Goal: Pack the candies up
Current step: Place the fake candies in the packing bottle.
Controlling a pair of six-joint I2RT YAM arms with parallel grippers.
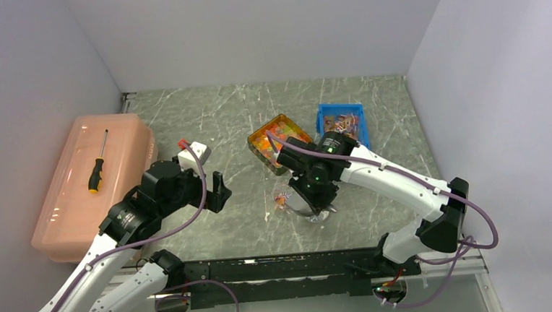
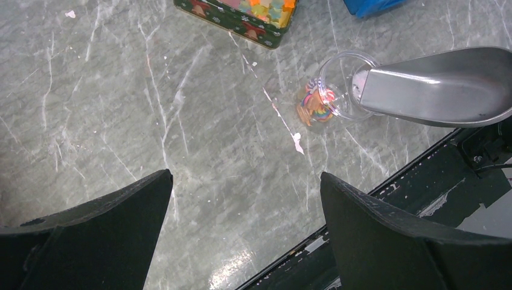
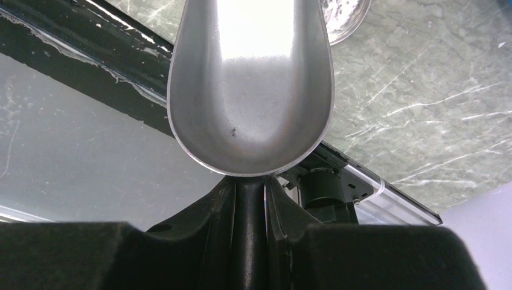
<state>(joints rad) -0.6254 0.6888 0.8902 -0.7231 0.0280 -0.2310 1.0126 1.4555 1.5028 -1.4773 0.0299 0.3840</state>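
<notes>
The candies (image 1: 278, 138) fill a green tin (image 2: 241, 17) at mid-table, and more candies (image 2: 316, 107) lie at the bottom of a small clear jar (image 2: 338, 90). My right gripper (image 3: 249, 184) is shut on the black handle of a metal scoop (image 3: 250, 90). The scoop's bowl looks empty, and its tip rests over the jar's mouth (image 3: 345, 15). In the top view this gripper (image 1: 317, 195) hovers just right of the jar (image 1: 287, 199). My left gripper (image 2: 244, 178) is open over bare table, left of the jar, with nothing between its fingers (image 2: 108, 229).
A blue bin (image 1: 342, 121) with mixed pieces sits right of the tin. A pink lidded box (image 1: 94, 183) with a screwdriver (image 1: 98, 165) on top stands at the far left. The black mounting rail (image 1: 287, 271) runs along the near edge. Walls enclose the table on three sides.
</notes>
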